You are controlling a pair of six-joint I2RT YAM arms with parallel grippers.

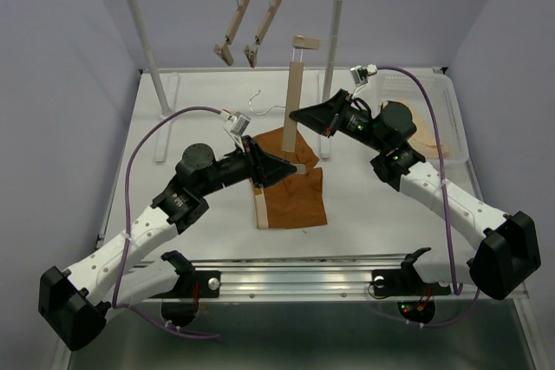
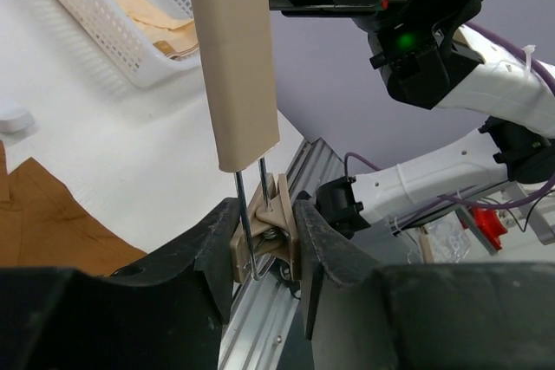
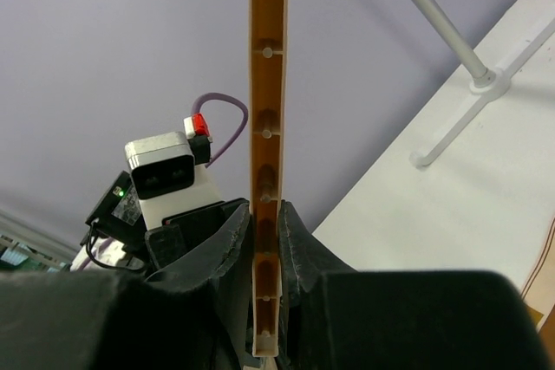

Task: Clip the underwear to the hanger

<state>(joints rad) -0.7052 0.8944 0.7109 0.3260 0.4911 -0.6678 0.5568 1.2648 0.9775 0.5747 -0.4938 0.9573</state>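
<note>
Rust-brown, tan-edged underwear (image 1: 295, 201) – pale wood hanger (image 1: 292, 101) – plain white worktop (image 1: 381, 205), white latticed basket (image 2: 95, 15).

the hanger (image 1: 296, 84) stands nearly upright, with the tip of the right claw (image 1: 293, 114) against its bar and its top clip above that claw. the left claw (image 1: 299, 168) meets its lower end, just over the rust-brown underwear (image 1: 299, 201) spread on the white table (image 1: 373, 205).

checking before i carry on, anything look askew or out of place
The hanger stands on end over the underwear, held mid-bar by the right tool, the left tool at its lower clip. Nothing looks spilled or damaged.
</note>
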